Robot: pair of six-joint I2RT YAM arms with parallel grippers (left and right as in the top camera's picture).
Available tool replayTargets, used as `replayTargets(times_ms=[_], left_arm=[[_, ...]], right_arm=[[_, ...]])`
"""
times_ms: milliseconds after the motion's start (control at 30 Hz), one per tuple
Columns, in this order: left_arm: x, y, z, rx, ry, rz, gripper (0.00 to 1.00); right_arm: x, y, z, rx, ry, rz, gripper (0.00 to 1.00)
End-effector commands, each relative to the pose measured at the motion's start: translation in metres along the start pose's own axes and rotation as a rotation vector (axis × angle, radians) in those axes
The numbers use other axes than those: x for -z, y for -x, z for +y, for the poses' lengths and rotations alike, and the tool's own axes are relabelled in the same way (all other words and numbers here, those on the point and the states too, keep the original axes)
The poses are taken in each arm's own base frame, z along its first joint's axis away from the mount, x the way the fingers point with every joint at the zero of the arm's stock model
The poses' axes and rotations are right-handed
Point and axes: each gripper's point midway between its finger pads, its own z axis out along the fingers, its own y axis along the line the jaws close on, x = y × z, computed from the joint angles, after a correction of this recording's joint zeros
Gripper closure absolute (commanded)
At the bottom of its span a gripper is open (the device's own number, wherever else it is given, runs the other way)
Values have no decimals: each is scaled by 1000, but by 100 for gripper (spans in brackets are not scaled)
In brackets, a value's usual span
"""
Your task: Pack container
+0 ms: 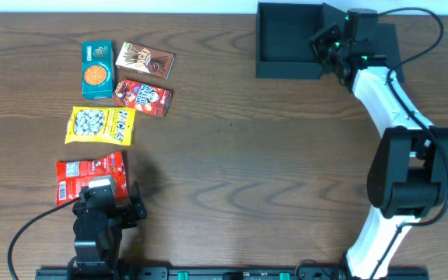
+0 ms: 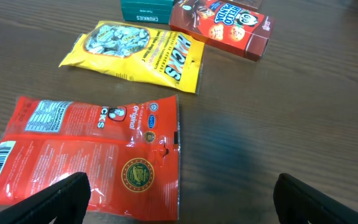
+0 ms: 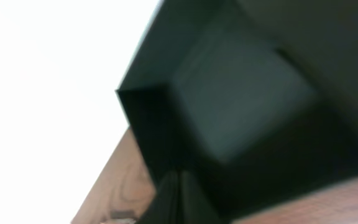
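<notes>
Right gripper [image 1: 329, 40] pinches the square container [image 1: 286, 68]; flap [image 1: 386, 43] lies rightward.

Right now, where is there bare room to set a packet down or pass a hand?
Widest free patch: bare table between the snacks on the left, the container above and the right arm. Crowded: the left column, from teal box down to red bag at the open left gripper, and the container's right wall, where the right gripper sits shut.
</notes>
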Motion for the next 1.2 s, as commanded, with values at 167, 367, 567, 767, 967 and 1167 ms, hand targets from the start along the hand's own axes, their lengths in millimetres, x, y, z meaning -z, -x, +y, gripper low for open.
replayTargets(times_ms=[167,367,567,767,967,1167], left_arm=[[-1,-2,2,9,7,2,5],[-1,-2,2,9,7,2,5],[-1,-2,2,9,7,2,5],[-1,-2,2,9,7,2,5],[-1,-2,2,9,7,2,5],[-1,-2,2,9,7,2,5]], right_arm=[[-20,-14,-14,20,-38,31,98],[-37,-28,-36,2,-71,93,99],[-37,-26,-49,-10,-106,103,99],[-33,-32,-50,-36,-84,174,99],[-22,-40,-69,-33,-181,238,99],[-7,-44,-75,51,-248,304,99]])
